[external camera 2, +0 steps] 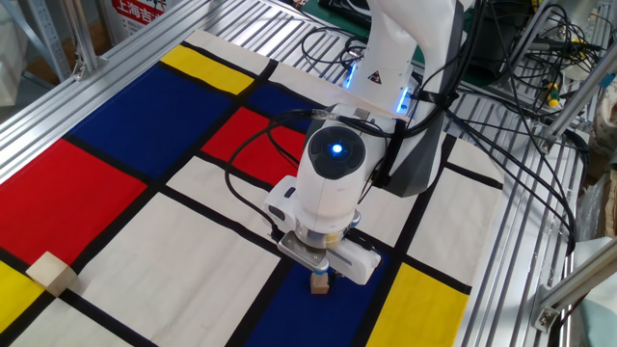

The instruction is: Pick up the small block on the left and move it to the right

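The small block (319, 284), a tiny light-brown wooden cube, rests on the blue patch of the mat just below my gripper (313, 265). The gripper hangs right above it, with the white hand covering most of the fingers. The block sits free of the jaws, so the gripper is open and empty. The arm's white body with a blue light (335, 149) stands over the middle of the mat.
A larger, paler wooden block (53, 273) lies at the left front on the black line between the red and yellow patches. Black cables (482, 145) trail at the right and behind the arm. A metal frame (521, 251) edges the table on the right.
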